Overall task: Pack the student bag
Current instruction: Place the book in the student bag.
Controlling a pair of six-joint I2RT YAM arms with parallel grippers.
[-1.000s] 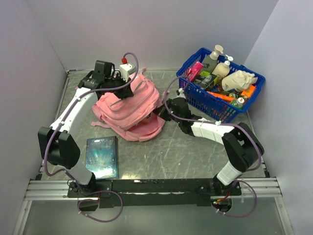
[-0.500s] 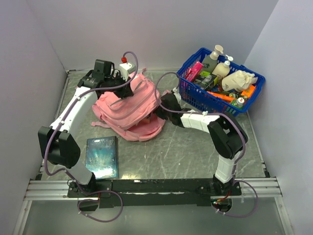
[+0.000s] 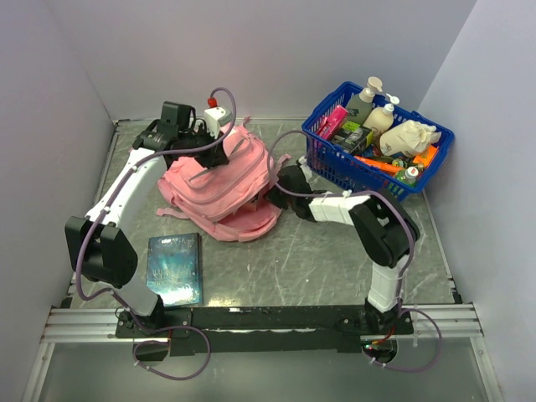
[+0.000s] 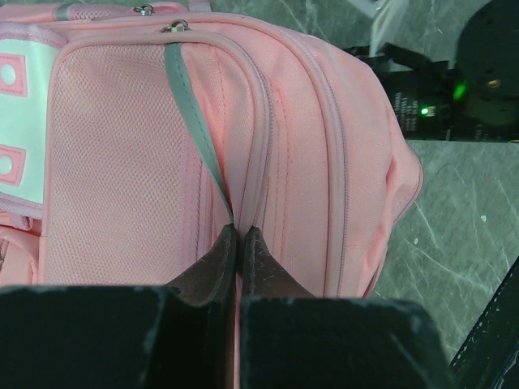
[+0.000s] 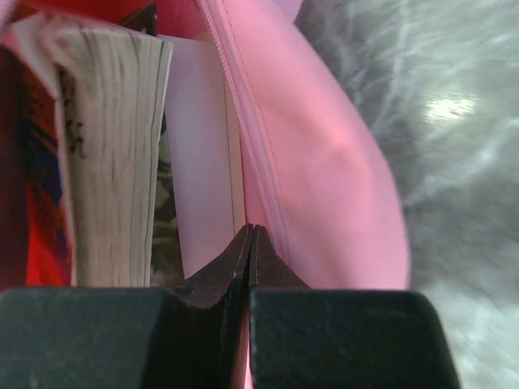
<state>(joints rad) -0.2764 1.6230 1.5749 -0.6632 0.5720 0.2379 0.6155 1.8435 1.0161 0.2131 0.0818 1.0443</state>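
The pink student bag [image 3: 222,197] lies on the table's left half, its opening facing right. My left gripper [image 3: 216,157] sits on top of it; in the left wrist view its jaws [image 4: 239,231] are shut on a fold of the bag [image 4: 122,146] where a grey strip ends. My right gripper [image 3: 271,193] is shut at the bag's mouth. In the right wrist view its tip [image 5: 251,229] rests between the pink lip of the bag [image 5: 324,162] and a thin white book [image 5: 199,146]. A thick book [image 5: 113,146] stands inside beside that one.
A dark blue book [image 3: 176,268] lies flat near the left arm's base. A blue plastic basket [image 3: 352,172] full of bottles and small packs stands at the back right, close behind the right arm. Walls enclose the table on three sides.
The right arm has folded in, its elbow swinging left and its gripper nudging further into the bag's mouth. The left arm has held still on the bag.
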